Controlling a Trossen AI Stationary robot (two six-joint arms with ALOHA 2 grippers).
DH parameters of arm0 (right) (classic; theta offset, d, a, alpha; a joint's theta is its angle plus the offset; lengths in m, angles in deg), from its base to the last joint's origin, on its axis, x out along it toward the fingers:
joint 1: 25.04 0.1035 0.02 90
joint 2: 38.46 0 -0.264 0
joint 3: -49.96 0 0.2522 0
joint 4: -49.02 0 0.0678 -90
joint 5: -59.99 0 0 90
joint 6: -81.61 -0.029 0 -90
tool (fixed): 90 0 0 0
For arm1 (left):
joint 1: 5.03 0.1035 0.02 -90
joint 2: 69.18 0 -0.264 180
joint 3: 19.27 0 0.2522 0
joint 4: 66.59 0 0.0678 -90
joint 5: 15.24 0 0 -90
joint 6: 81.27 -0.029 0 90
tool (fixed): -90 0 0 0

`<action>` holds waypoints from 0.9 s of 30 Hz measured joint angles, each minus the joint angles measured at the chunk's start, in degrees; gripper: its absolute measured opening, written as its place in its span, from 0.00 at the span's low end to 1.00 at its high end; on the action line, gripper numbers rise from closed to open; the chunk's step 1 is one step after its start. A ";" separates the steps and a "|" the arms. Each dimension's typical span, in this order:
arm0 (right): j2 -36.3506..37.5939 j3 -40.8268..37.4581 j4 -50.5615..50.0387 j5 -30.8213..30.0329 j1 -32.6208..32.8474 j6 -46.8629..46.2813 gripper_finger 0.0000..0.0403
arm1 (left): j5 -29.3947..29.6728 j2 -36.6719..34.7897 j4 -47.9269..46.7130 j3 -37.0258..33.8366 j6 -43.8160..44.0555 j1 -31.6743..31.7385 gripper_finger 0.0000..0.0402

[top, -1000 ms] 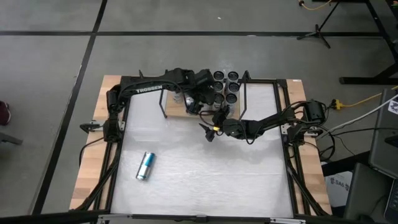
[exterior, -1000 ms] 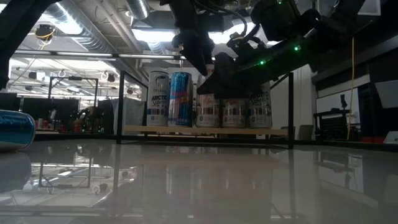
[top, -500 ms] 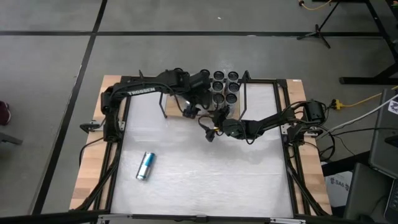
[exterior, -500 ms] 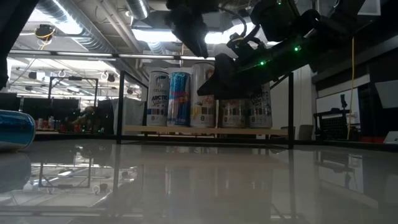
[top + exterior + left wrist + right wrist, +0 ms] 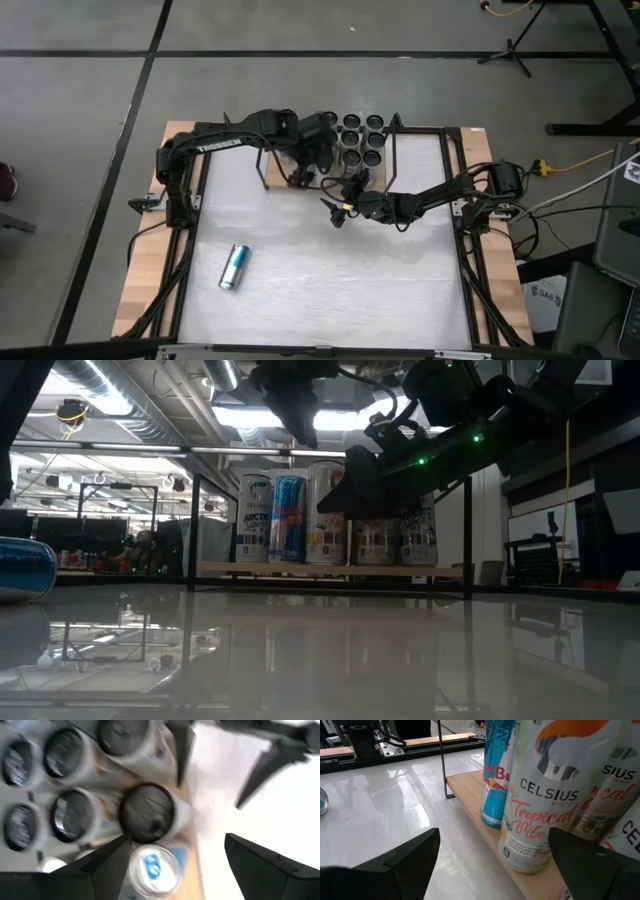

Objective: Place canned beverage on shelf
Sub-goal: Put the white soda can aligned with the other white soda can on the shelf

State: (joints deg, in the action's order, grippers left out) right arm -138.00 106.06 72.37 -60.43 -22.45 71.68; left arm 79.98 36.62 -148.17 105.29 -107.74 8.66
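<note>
Cans stand close together on the shelf [image 5: 330, 569] to save room. Above it, the left gripper [image 5: 312, 160] and right gripper [image 5: 343, 198] are open and empty.

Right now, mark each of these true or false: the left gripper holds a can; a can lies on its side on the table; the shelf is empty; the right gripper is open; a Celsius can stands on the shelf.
1. The left gripper holds a can. False: it is open above the cans with nothing between its fingers.
2. A blue can lies on its side on the white table. True.
3. The shelf is empty. False: several upright cans stand on it, among them a blue Red Bull can.
4. The right gripper is open. True, facing the shelf's front edge.
5. A Celsius can stands on the shelf. True.
</note>
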 joint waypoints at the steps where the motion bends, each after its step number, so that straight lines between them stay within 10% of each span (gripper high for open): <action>1: 0.00 0.00 0.00 0.00 0.00 0.00 0.90 | -0.18 0.00 -1.21 0.00 0.78 -0.24 0.77; 10: 0.00 0.00 0.06 0.00 0.02 0.00 0.90 | -17.05 1.23 -2.65 0.00 5.37 -0.63 0.77; 27: 0.00 0.00 0.11 0.01 0.02 1.29 0.90 | -2.56 4.12 -3.04 -0.07 9.38 -0.59 0.77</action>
State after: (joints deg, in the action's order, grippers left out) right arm -138.00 106.06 72.48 -60.42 -22.43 72.97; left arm 77.41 40.74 -151.22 105.23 -98.36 8.07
